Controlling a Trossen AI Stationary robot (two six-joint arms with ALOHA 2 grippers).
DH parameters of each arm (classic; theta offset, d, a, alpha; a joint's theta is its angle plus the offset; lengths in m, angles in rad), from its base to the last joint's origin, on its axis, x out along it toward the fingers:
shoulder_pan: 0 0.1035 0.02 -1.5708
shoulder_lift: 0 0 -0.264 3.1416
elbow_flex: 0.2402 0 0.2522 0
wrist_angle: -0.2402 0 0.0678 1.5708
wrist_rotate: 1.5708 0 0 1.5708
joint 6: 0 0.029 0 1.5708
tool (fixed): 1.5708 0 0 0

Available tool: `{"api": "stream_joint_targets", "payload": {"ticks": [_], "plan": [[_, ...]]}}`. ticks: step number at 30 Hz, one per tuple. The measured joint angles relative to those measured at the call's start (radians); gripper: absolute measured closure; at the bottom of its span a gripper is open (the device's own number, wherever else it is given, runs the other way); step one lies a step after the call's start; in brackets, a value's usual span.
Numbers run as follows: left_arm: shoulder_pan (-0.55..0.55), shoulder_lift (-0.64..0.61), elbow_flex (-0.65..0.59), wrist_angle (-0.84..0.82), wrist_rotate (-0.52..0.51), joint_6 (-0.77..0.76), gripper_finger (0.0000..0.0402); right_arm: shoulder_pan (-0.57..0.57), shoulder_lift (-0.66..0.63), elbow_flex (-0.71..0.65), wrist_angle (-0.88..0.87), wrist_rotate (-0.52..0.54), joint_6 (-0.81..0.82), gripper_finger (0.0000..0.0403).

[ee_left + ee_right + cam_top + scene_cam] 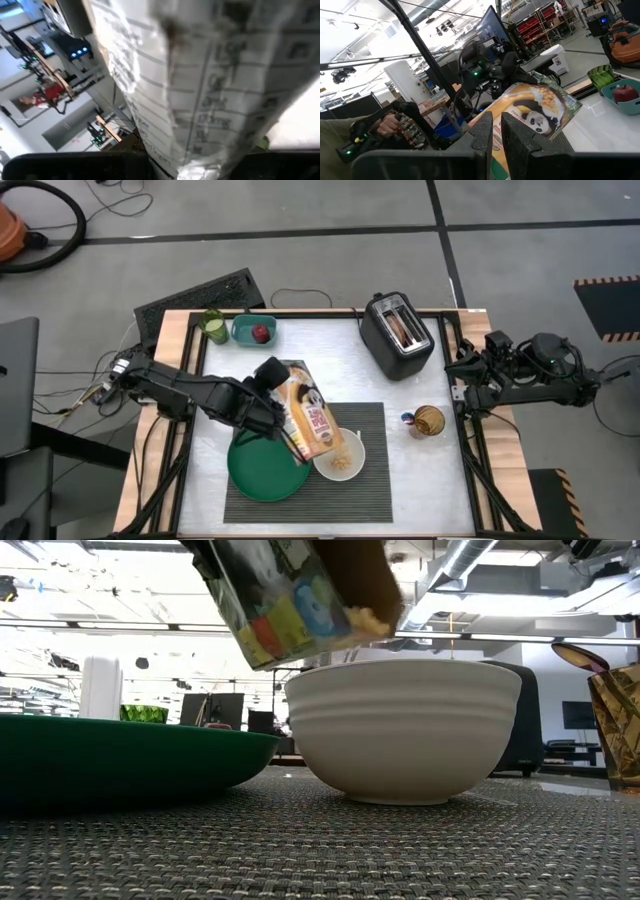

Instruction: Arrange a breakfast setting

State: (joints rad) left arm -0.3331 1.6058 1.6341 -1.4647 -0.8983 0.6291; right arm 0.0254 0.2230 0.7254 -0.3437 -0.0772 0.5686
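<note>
My left gripper (272, 385) is shut on a panda-printed cereal box (310, 420), tipped with its open end down over the white bowl (339, 460), which holds cereal. In the low view the box's mouth (365, 615) hangs just above the bowl's rim (400, 670). The bowl and the green plate (264, 470) stand on the dark ribbed placemat (372, 485). The red apple (261, 333) lies in the teal container (252, 330). A blue-and-pink spoon (408, 420) stands in an amber glass (429, 421). A bagel shows in the toaster. My right gripper (462, 376) waits slightly open at the table's right edge. My left gripper holds the cereal box near its raised closed end (288, 385), coming from the table's left side. The printed side panel (200, 100) fills its wrist view and hides the fingertips. The box is lifted clear and slants down toward the bowl.
A black toaster (397, 332) stands at the far right and a green cup (213, 326) at the far left. A person's hand (390, 125) on a control handle shows in the room beyond the table.
</note>
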Motion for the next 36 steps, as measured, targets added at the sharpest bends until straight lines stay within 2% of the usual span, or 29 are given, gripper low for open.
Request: {"api": "stream_joint_targets", "payload": {"ticks": [8, 15, 36], "plan": [[0.000, 0.000, 0.000, 0.060, -0.059, 0.074, 0.0317, 0.000, 0.000, 0.000, 0.000, 0.000, 0.002, 0.0335], [0.013, 0.000, 0.000, 0.097, -0.060, 0.142, 0.0317, 0.000, 0.000, 0.000, 0.000, 0.000, 0.008, 0.0335], [0.035, 0.014, 0.000, 0.101, -0.092, 0.181, 0.0317, 0.000, 0.000, 0.000, -0.001, 0.000, 0.034, 0.0335]]}}
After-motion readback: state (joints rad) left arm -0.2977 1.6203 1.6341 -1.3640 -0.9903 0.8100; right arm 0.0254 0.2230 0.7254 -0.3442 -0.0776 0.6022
